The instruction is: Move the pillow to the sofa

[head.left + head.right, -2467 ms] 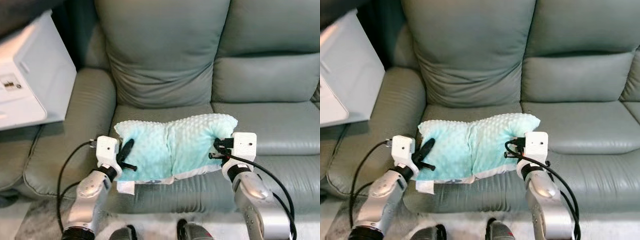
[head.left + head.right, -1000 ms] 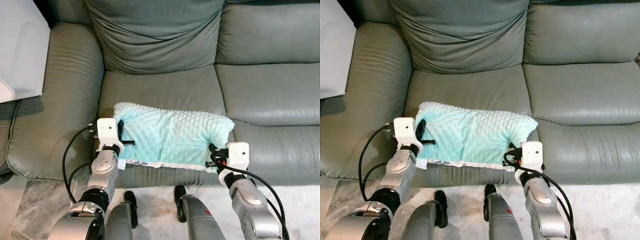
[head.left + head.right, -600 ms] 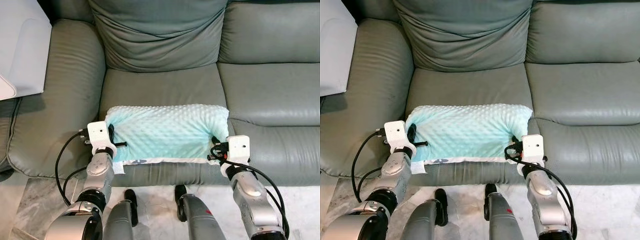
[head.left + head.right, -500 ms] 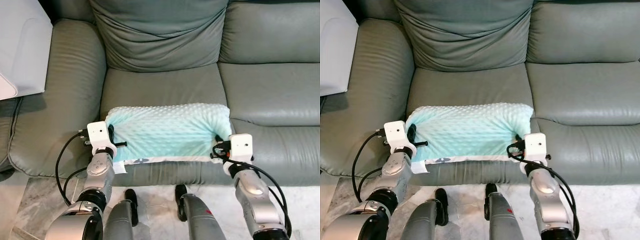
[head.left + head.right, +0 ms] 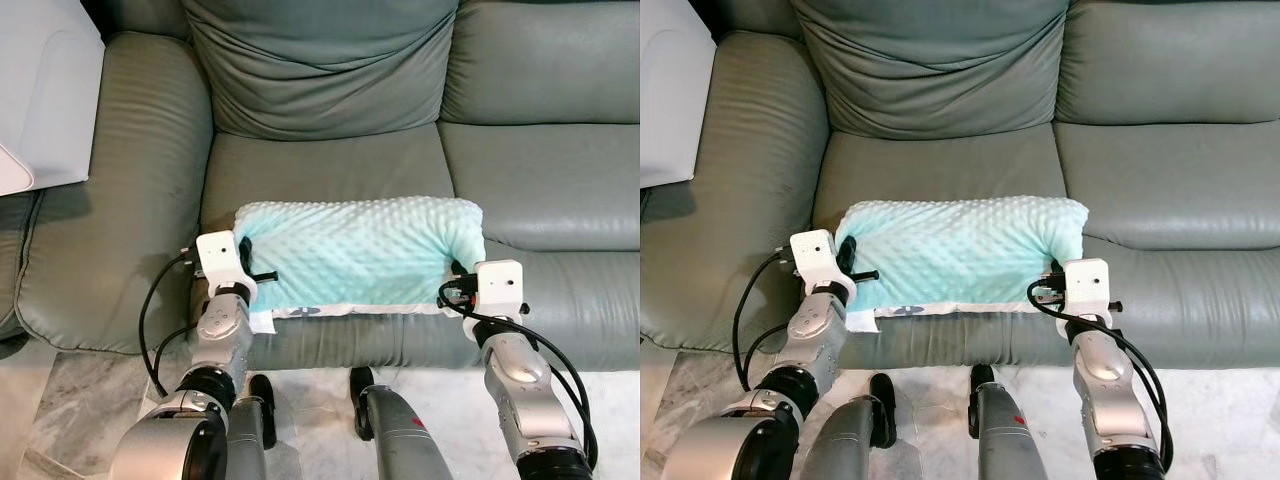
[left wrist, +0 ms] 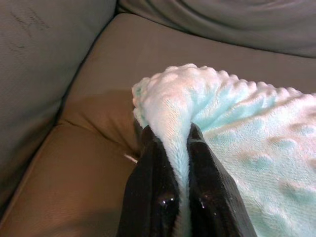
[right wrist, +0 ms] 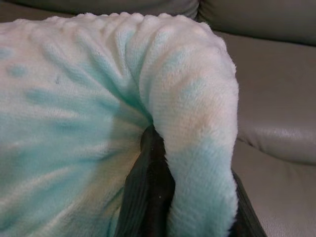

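Both grippers' jaws pinch pillow (image 5: 360, 250) ends on sofa (image 5: 330, 170); wrist views confirm clamping.

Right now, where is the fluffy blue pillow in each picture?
Left eye view: pillow in the middle, on the sofa seat.
Right eye view: pillow in the middle too.
Left wrist view: a pillow end pinched by the left gripper.
Right wrist view: a pillow end folded over the right gripper.
Shared landmark: the grey-green sofa.
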Robot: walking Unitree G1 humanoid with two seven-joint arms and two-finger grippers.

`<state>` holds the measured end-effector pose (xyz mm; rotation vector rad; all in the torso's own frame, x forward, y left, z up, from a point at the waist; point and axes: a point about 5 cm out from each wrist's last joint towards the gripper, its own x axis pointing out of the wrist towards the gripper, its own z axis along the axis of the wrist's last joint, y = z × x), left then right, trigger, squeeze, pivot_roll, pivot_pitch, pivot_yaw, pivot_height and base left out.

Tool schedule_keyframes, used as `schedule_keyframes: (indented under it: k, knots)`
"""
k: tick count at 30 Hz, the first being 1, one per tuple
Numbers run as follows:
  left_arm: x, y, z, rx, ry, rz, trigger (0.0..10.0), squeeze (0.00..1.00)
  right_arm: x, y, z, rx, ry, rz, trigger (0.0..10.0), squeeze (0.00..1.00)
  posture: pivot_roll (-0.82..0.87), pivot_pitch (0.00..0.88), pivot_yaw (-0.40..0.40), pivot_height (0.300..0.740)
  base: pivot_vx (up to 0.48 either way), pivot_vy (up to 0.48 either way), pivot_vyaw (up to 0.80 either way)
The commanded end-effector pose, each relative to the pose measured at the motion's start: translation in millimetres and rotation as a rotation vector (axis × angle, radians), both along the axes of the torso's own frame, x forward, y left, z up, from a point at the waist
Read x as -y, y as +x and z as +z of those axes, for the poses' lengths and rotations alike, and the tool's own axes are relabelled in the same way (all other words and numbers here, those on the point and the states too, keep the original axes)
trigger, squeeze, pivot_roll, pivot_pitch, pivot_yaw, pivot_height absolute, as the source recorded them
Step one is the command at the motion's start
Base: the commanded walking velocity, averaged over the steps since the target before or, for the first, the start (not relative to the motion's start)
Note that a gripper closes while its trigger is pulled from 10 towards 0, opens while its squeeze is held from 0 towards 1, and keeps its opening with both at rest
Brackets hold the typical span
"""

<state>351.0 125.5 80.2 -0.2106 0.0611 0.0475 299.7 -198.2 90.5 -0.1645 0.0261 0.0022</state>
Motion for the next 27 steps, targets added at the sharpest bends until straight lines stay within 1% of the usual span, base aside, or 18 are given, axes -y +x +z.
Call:
schedule_keyframes:
  k: [1, 2, 3, 4, 6, 8, 13, 15, 18, 21, 27]
  knots:
    - [-2.7, -6.1, -12, -0.047, -0.014, 0.011, 10.0, 0.00, 4.7, -7.1, -13, -0.035, 0.021, -0.023, 10.0, 1.00, -0.10, 0.470, 0.051, 0.740, 0.000, 0.000, 0.00]
    - [-2.7, -6.1, -12, -0.047, -0.014, 0.011, 10.0, 0.00, 4.7, -7.1, -13, -0.035, 0.021, -0.023, 10.0, 1.00, -0.10, 0.470, 0.051, 0.740, 0.000, 0.000, 0.00]
    - [-2.7, -6.0, -12, -0.045, -0.025, 0.010, 10.0, 1.00, 2.6, -6.8, -12, -0.032, 0.034, -0.016, 10.0, 1.00, -0.10, 0.471, 0.051, 0.740, 0.000, 0.000, 0.00]
    - [-2.7, -6.0, -12, -0.043, -0.034, 0.008, 10.0, 1.00, 1.4, -6.7, -12, -0.031, 0.033, -0.014, 10.0, 1.00, -0.10, 0.471, 0.051, 0.740, 0.000, 0.000, 0.00]
    - [-3.8, -6.8, -13, -0.050, -0.020, 0.011, 10.0, 1.00, -1.1, -7.1, -13, -0.034, 0.037, -0.010, 10.0, 1.00, -0.09, 0.474, 0.052, 0.740, 0.000, 0.000, 0.00]
    - [-6.9, -10.2, -18, -0.058, -0.006, 0.018, 10.0, 1.00, -6.2, -9.0, -16, -0.040, 0.049, 0.006, 10.0, 1.00, -0.09, 0.475, 0.053, 0.740, 0.000, 0.000, 0.00]
    - [-14.0, -16.7, -27, -0.088, 0.001, 0.036, 10.0, 1.00, -10.5, -12.0, -21, -0.052, 0.061, 0.020, 10.0, 1.00, -0.09, 0.477, 0.052, 0.740, 0.000, 0.000, 0.00]
    - [-14.0, -17.0, -28, -0.093, -0.004, 0.036, 10.0, 1.00, -11.0, -12.2, -21, -0.056, 0.068, 0.022, 10.0, 1.00, -0.09, 0.477, 0.052, 0.740, 0.000, 0.000, 0.00]
    - [-12.0, -18.2, -28, -0.089, 0.002, 0.021, 10.0, 1.00, -13.8, -12.7, -23, -0.072, 0.118, 0.020, 10.0, 1.00, -0.09, 0.476, 0.052, 0.740, 0.000, 0.000, 0.00]
    - [-10.9, -19.2, -30, -0.092, -0.006, 0.019, 10.0, 1.00, -18.0, -12.1, -22, -0.069, 0.113, 0.033, 10.0, 1.00, -0.09, 0.475, 0.051, 0.740, 0.000, 0.000, 0.00]
    - [-10.3, -24.0, -36, -0.112, -0.012, 0.007, 10.0, 1.00, -25.5, -11.8, -22, -0.072, 0.135, 0.053, 10.0, 1.00, -0.09, 0.477, 0.050, 0.740, 0.000, 0.000, 0.00]
